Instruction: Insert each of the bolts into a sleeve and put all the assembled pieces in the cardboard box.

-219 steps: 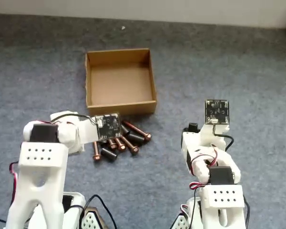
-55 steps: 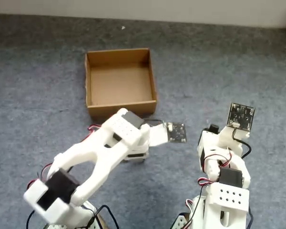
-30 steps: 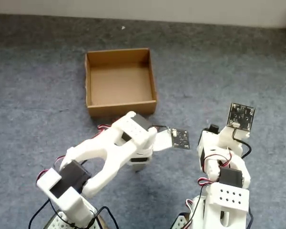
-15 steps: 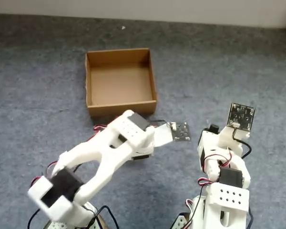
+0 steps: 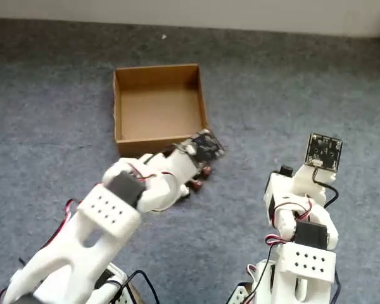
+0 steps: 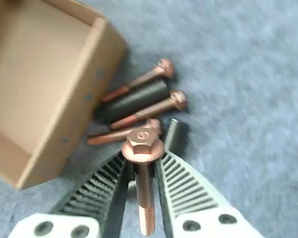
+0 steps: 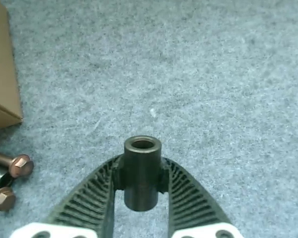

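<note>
My left gripper (image 6: 143,159) is shut on a copper bolt (image 6: 142,148), whose hex head points away from the wrist. It hovers over the pile by the cardboard box (image 6: 64,106): copper bolts (image 6: 151,108) and dark sleeves (image 6: 133,101) lying on the carpet. From above, the left arm (image 5: 149,180) stretches to the box's front wall (image 5: 153,145), with some bolts (image 5: 199,180) showing beside it. My right gripper (image 7: 141,167) is shut on a dark sleeve (image 7: 141,173), bore facing outward, above bare carpet to the right of the pile.
Grey carpet covers the whole work surface. The open cardboard box (image 5: 117,107) stands at the back centre. Two bolt heads (image 7: 17,166) and the box corner (image 7: 0,79) show at the edge of the right wrist view. The right arm (image 5: 299,215) stands at the front right.
My left arm has swung from the left toward the middle, by the box and pile, and has now closed on a bolt. The right arm has barely shifted.
</note>
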Robot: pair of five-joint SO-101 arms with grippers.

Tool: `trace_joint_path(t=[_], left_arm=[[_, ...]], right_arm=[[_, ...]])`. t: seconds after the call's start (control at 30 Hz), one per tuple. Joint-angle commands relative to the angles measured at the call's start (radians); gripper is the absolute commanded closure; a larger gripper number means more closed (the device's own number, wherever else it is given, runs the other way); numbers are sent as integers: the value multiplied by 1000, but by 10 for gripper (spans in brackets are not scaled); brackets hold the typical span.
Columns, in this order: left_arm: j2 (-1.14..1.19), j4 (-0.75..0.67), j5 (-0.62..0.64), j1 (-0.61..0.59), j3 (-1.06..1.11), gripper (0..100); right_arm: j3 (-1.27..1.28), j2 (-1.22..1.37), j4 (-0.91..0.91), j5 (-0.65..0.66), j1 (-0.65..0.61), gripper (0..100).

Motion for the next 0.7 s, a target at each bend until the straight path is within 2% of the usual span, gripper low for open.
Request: trace_joint_path(t=[0.0, 0.3, 0.47, 0.67], left_arm=[[-251, -83, 91, -61, 62, 995], [-608, -123, 137, -74, 166, 995], [-762, -123, 298, -74, 162, 995], [-857, -170, 391, -74, 165, 995]], right_arm=[[-84, -30, 10, -2, -50, 992], [-136, -30, 27, -9, -343, 992], [-147, -30, 25, -9, -469, 993], [-147, -30, 13, -9, -581, 993]])
